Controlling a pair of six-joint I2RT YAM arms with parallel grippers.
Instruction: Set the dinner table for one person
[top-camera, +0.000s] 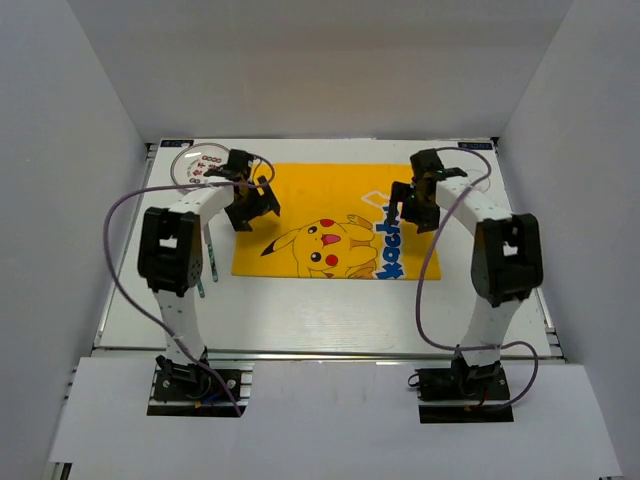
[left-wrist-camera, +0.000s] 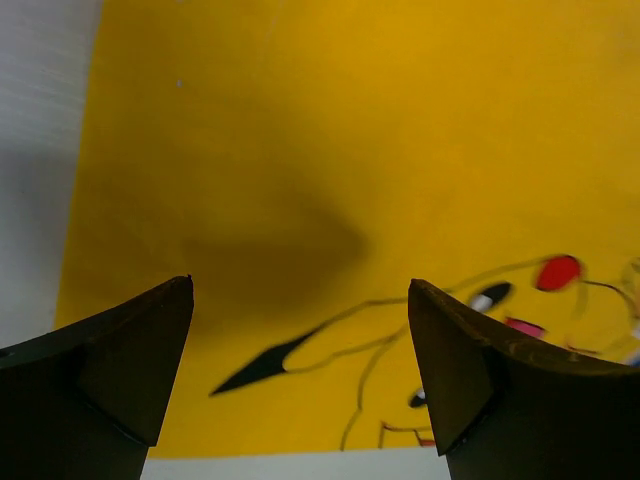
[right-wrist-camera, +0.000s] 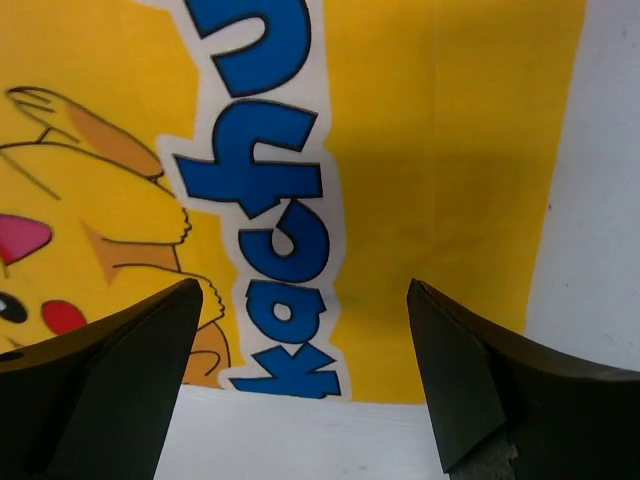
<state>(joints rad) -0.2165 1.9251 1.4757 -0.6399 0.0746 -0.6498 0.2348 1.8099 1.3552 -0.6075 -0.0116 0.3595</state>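
Jaws spread wide on both arms, nothing between them. Left gripper (left-wrist-camera: 300, 290) hung over the left part of the yellow mat (top-camera: 340, 195); right gripper (right-wrist-camera: 305, 290) hung over its right part, near the lettering.

Table (top-camera: 300, 320): white, flat, filling the middle of the top view, with the mat lying flat on its far half, roughly centred. Round plate (top-camera: 190, 165) with red marks sat at the far-left corner, off the mat and partly behind the left arm. Two thin stick-like items (top-camera: 211, 250) lay on the table just left of the mat, under the left arm; too small to tell what they were.

Risks, as judged:
- Mat is cloth. A finger lowered onto it and dragged sideways would likely bunch or skew it.
- Plate sits close to the left arm's cable (top-camera: 120, 215) and wrist. A reach for it from this pose could nudge it toward the table edge.
- Thin items lie flat on the table; a pinch from above may slip off or push them along.

Writing: blue outlined letters "kachu" on the mat, read in the right wrist view; anything before them was cut off. No other labels legible.
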